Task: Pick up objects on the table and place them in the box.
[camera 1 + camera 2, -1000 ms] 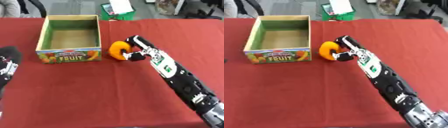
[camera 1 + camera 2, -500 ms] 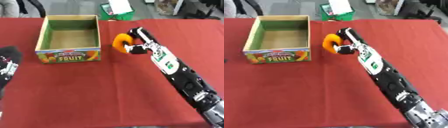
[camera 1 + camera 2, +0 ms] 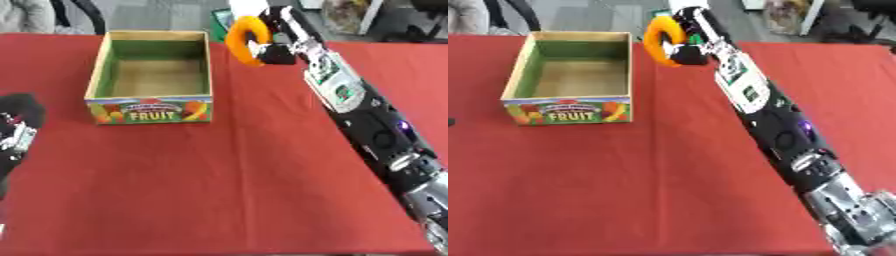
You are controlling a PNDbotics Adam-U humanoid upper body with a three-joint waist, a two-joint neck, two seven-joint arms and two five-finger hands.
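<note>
Right robot hand is seen at upper center of the frame, at the end of a long black-and-silver arm that runs diagonally from the lower right corner. Its fingers are curled round an orange ring-shaped object, which is held upright and lifted off the red counter. The orange object is placed just right of the box's far right corner, near the counter's far edge, and is seen above the box rim level; whether it overlaps the box opening cannot be told, though it appears beside rather than over it. The box is an open cardboard tray with green inner walls and a brown floor, sitting in the upper left part of the counter; its front panel is printed with fruit pictures and the word FRUIT. Nothing is seen inside the box. Left robot hand is seen only partly at the left edge of the left eye view, a dark shape with some white detail held raised above the counter; its finger state cannot be told. A green item is seen on the floor past the counter's far edge, behind the raised robot hand.
</note>
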